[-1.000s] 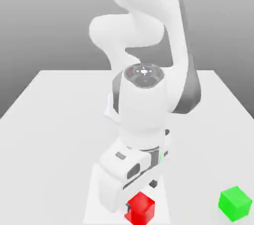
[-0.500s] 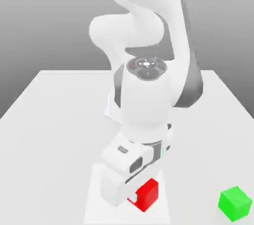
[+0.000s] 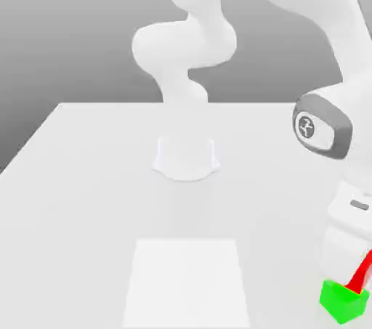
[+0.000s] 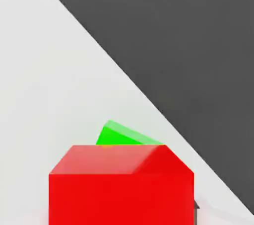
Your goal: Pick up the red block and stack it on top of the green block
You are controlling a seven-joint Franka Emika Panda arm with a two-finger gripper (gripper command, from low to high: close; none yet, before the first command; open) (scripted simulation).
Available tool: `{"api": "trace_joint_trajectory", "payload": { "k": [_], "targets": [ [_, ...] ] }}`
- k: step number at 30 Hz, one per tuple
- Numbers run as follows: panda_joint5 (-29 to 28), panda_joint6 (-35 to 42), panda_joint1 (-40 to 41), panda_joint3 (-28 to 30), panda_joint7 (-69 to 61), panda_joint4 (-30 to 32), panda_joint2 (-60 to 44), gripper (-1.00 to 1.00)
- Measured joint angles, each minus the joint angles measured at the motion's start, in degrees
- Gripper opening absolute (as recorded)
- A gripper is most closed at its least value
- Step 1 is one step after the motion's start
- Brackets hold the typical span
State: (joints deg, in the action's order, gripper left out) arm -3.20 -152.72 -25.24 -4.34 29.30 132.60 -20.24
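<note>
Status check on the stacking job: red block (image 3: 360, 275) is over by the table's (image 3: 87, 175) near corner on the exterior view's right. It sits right at the top of the green block (image 3: 341, 303), under the white hand of the arm (image 3: 323, 128). From that side the red one reads as a thin slanted sliver, so it looks tilted rather than flat. Its low end meets the green top, but I honestly can't tell if it's resting there or just hanging above it.

Hand view has the red block (image 4: 121, 184) big and close, with a wedge of the green block (image 4: 121, 134) poking out behind it. The table edge runs diagonally just past them, so there isn't much margin on that side.

Claw (image 3: 363, 266): can't tell from these shots whether it's spread wide or clamped on the red cube, so no guessing.

Handling-wise, my read is a small rigid cube, probably light, nothing fragile. The faces are glossy, so I'd expect it to be a bit slippery. Best grab is two opposite flat sides, centred, not the corners. The green top is about the same size, so red needs to land square and level or it could slide off toward that edge.
</note>
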Motion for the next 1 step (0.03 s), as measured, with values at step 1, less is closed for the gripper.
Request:
{"api": "trace_joint_trajectory", "payload": {
  "k": [1],
  "targets": [
    [0.0,0.0,0.0,0.0,0.0,0.0,0.0,1.0]
  ]
}}
